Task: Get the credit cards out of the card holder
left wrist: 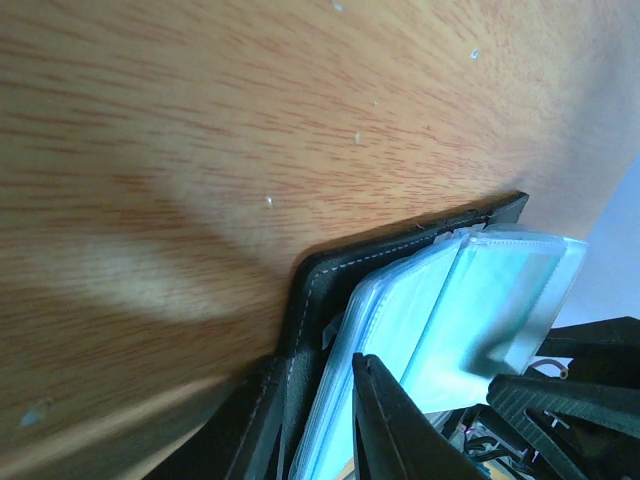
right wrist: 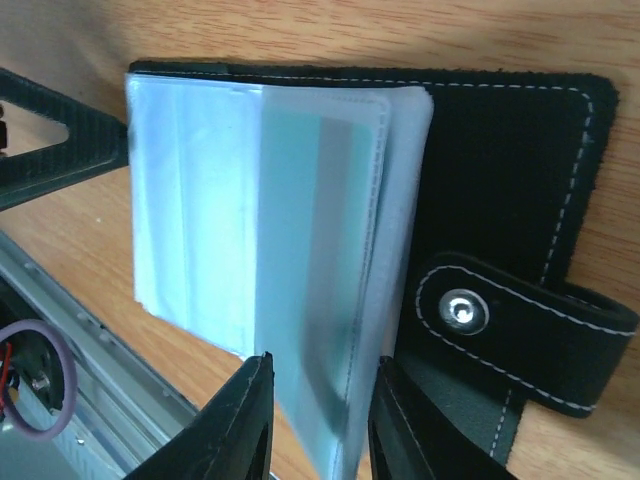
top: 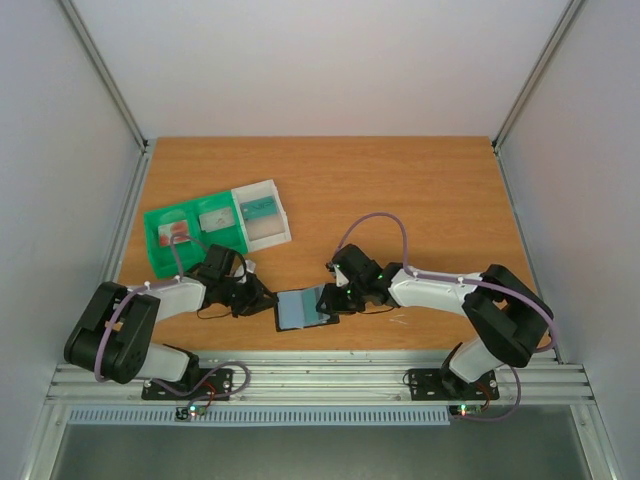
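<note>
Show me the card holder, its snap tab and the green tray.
Card holder (right wrist: 500, 150), right wrist view, on the black inner cover beside the pockets.
Snap tab (right wrist: 462, 311), right wrist view, on the metal snap.
Green tray (top: 150, 238), top view, on its left wall.

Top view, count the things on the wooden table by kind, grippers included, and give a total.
Green plastic compartment tray: 1
Clear-white plastic box: 1
Open black bifold card holder: 1
Two-finger grippers: 2, left gripper, right gripper
Total: 5
</note>
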Robot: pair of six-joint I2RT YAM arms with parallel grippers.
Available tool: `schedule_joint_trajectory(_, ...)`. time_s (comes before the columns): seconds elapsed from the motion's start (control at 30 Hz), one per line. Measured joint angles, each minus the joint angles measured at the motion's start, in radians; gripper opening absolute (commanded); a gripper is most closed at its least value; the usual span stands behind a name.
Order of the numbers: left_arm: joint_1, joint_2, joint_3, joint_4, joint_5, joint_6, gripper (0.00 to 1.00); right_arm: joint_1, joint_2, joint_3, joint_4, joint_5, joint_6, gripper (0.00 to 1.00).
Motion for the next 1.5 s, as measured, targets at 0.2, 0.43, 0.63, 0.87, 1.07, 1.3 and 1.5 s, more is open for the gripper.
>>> schedule_joint_trajectory(0.2,0.0,0.0,0.0,0.0,0.0,0.001,0.21,0.002,-0.029,0.004,-0.004,-0.012,-0.003,0.26)
schedule_joint_trajectory(0.43,0.0,0.0,0.0,0.0,0.0,0.002,0.21,0.016,-0.06,0.052,-0.064,0.032,-0.02,0.25)
schedule_joint_trajectory(0.63,0.0,0.0,0.0,0.0,0.0,0.004,0.21,0.017,-0.082,0.066,-0.147,0.141,-0.03,0.33)
schedule_joint_trajectory(0.87,0.0,0.0,0.0,0.0,0.0,0.004,0.21,0.022,-0.09,0.066,-0.141,0.153,-0.032,0.32)
schedule_joint_trajectory(1.07,0.0,0.0,0.0,0.0,-0.001,0.004,0.21,0.022,-0.012,0.066,-0.092,0.136,-0.027,0.33)
schedule_joint_trajectory(1.3,0.0,0.0,-0.002,0.002,-0.001,0.004,0.21,0.022,0.063,0.066,-0.059,0.133,-0.021,0.37)
schedule_joint_trajectory(1.5,0.0,-0.002,-0.007,0.01,-0.002,0.003,0.21,0.023,0.072,0.07,-0.037,0.123,-0.017,0.36)
